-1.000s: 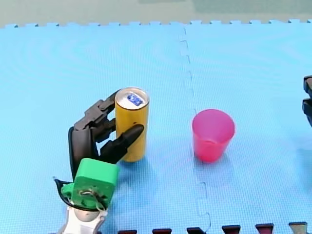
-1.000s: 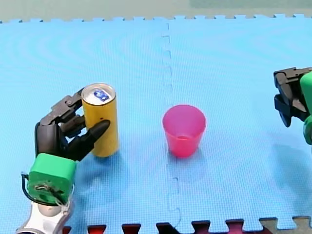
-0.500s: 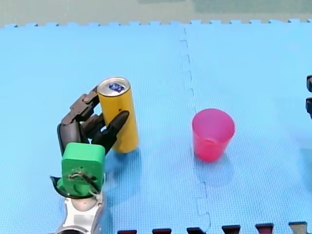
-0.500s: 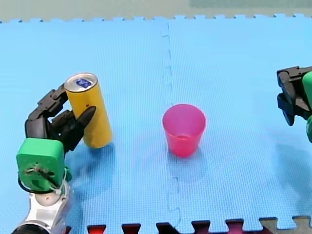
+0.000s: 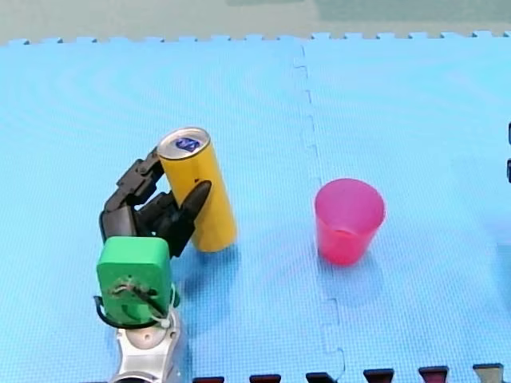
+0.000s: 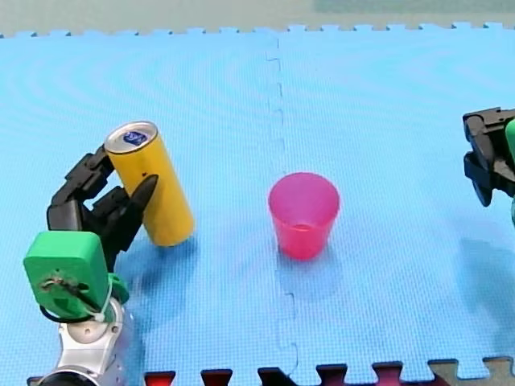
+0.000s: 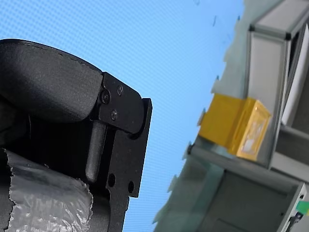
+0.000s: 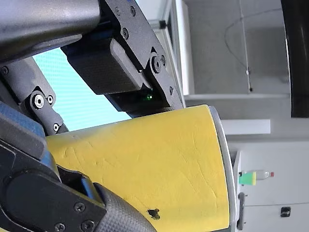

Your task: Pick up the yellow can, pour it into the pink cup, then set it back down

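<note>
The yellow can (image 5: 199, 191) is held just above the blue mat left of centre, its top tilted to the left, its silver lid with a blue tab facing up. My left hand (image 5: 152, 209) is wrapped around it, thumb across the front and fingers behind; the second wrist view shows those black fingers (image 8: 120, 63) pressed on the yellow can (image 8: 159, 169). The pink cup (image 5: 348, 219) sits upright to the right of the can, apart from it. My right hand (image 6: 489, 157) hovers at the far right edge, away from both.
A blue foam mat (image 5: 239, 88) of interlocking tiles covers the work surface, with a seam (image 5: 307, 120) running front to back just left of the cup. Dark red and grey tile edges (image 6: 322, 376) line the front. A yellow box (image 7: 236, 125) lies beyond the mat.
My left hand has carried the can left and away from the cup, and the can now leans with its top to the left. The right hand has drifted slightly rightward.
</note>
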